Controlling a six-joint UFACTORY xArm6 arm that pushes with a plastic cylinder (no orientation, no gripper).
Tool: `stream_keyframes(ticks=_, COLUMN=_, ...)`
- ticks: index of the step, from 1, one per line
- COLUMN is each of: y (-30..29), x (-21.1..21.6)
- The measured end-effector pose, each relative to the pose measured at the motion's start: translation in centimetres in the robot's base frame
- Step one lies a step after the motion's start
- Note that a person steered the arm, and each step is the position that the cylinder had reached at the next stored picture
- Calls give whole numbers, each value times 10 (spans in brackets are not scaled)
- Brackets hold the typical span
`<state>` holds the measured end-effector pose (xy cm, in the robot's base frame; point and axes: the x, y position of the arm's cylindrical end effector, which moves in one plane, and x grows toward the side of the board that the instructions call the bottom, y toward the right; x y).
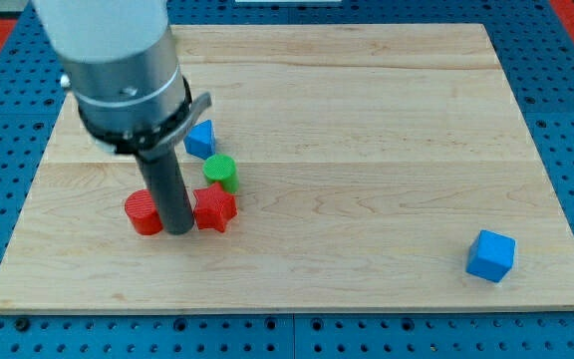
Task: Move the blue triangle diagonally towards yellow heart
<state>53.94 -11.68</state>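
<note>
The blue triangle [200, 139] lies left of the board's centre, just right of the arm's grey body. My tip [179, 231] rests on the board below it, between a red cylinder [143, 213] on its left and a red star [214, 209] on its right, close to both. A green cylinder [221, 172] sits between the blue triangle and the red star. No yellow heart shows; the arm's body hides part of the board's upper left.
A blue cube [491, 255] stands alone near the board's lower right corner. The wooden board [387, 130] lies on a blue perforated table, its edges showing on all sides.
</note>
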Motion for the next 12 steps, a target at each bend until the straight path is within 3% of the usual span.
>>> stream_keyframes(ticks=2, y=108, x=-5)
stream_keyframes(ticks=3, y=107, x=-54)
stream_keyframes(ticks=4, y=88, x=-101)
stream_keyframes(ticks=5, y=11, x=-115)
stream_keyframes(ticks=6, y=-18, x=-168)
stream_keyframes(ticks=7, y=-56, x=-194)
stream_keyframes(ticks=8, y=-53, x=-138)
stream_keyframes(ticks=9, y=-96, x=-147)
stream_keyframes(ticks=10, y=-96, x=-190)
stream_keyframes(ticks=11, y=-81, x=-208)
stream_keyframes(ticks=12, y=-73, x=-191)
